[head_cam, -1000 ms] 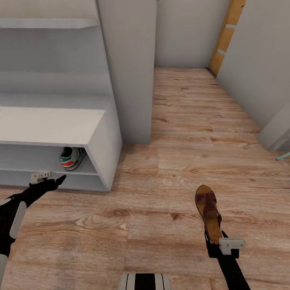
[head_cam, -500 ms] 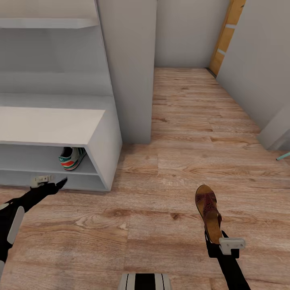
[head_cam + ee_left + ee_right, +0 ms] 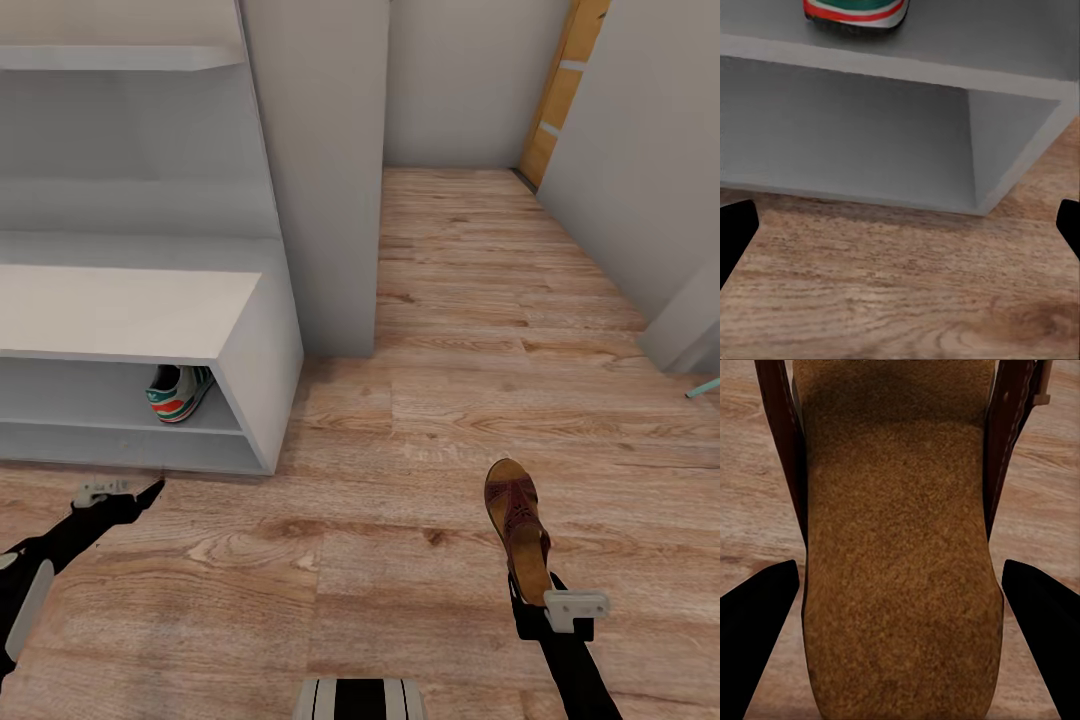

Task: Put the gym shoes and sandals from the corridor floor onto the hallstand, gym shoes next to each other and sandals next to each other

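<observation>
**Left arm clear of rack, sandal in hand**

Corridor floor, wood plank. My left pincer has drawn back from the hallstand, fingers apart, empty. Gym shoe sits at the shelf's right end. Right pincer clamped on sandal: racking it comes next.

I am standing in a home corridor: wood-plank floor, pale grey shoe rack on my left, orange door far ahead.
</observation>
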